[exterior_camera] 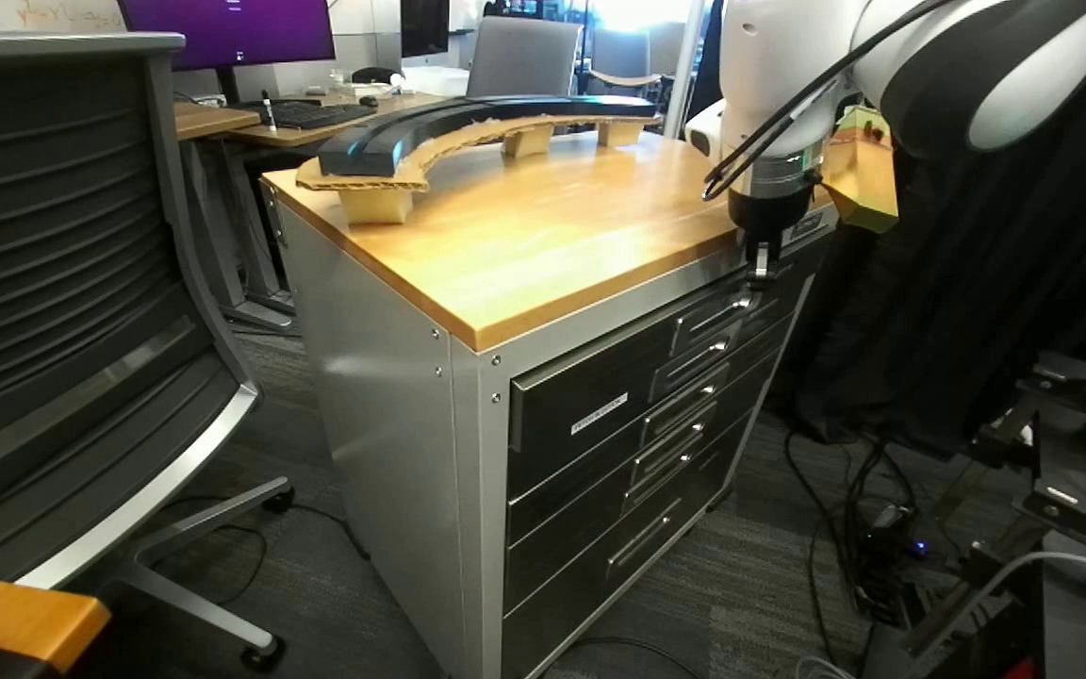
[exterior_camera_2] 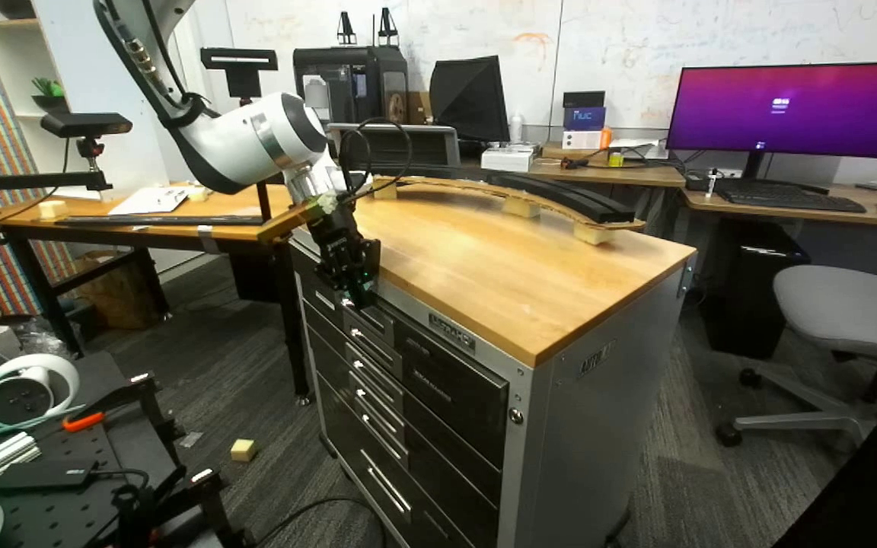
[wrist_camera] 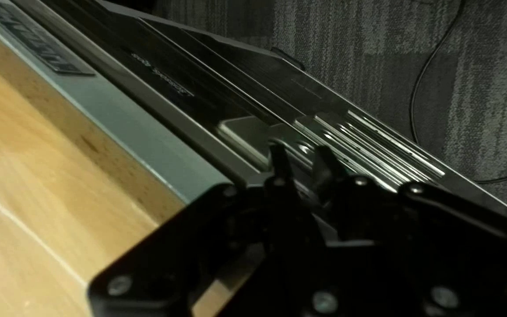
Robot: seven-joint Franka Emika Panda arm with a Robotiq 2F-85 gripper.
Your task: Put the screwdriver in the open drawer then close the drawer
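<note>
Drawer (exterior_camera: 600,372): uppermost in the cabinet (exterior_camera_2: 587,441), spanning its width; flat, dark grey metal front, faintly shiny; pushed in or very nearly so, though whether fully home cannot be told.
Handle (wrist_camera: 247,134): grey metal, about midway along the drawer's front, with a column of others on the fronts below.
Screwdriver: where it is cannot be told from these views.
Tabletop (exterior_camera: 543,264): light wood, capping the cabinet, its front edge just above the drawer.
Arc (exterior_camera: 468,113): long, black and curved, lying on cardboard (exterior_camera: 430,156) that yellowish blocks (exterior_camera: 375,207) hold up, on the side of the tabletop away from the drawer.
Chair (exterior_camera: 62,283): dark back, near the cabinet's side in an exterior view.
Monitor (exterior_camera_2: 792,106): lit purple, beyond the cabinet in an exterior view.
Cube (exterior_camera_2: 243,450): pale yellow, on the carpet (exterior_camera_2: 240,365) in front of the cabinet.
Arm (exterior_camera_2: 256,144): white and black, reaching in from above on the drawer side in both exterior views, its wrist bent down.
Gripper (wrist_camera: 299,160): aimed down before the drawer, close to the handle and hiding some of the handle column in the wrist view; whether it touches cannot be told; fingers (wrist_camera: 279,158) parted by a narrow gap, unclenched, metal of the handles showing between them.
</note>
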